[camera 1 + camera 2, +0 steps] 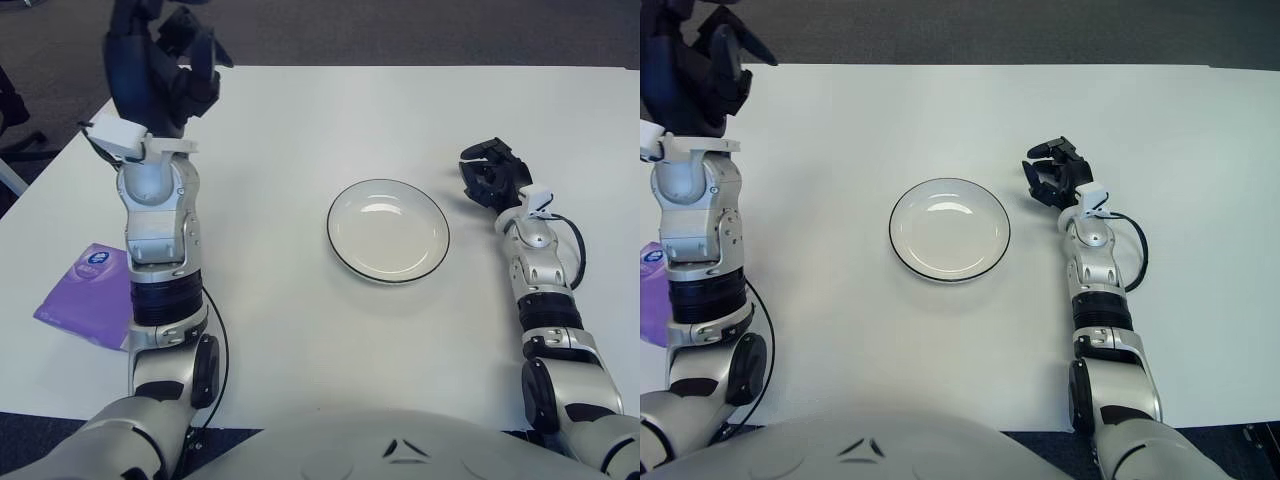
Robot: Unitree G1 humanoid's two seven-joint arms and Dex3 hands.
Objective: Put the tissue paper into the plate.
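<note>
A purple tissue packet [85, 295] lies flat near the table's front left edge, partly hidden behind my left forearm. My left hand [155, 65] is raised high above the table's far left, fingers nearly closed and holding nothing. A white plate [388, 229] with a dark rim sits at the table's middle, with nothing in it. My right hand [491, 177] shows just right of the plate, fingers loosely curled around nothing.
The white table [330, 330] spreads wide around the plate. Its left edge runs close by the tissue packet, with dark floor [50, 70] beyond.
</note>
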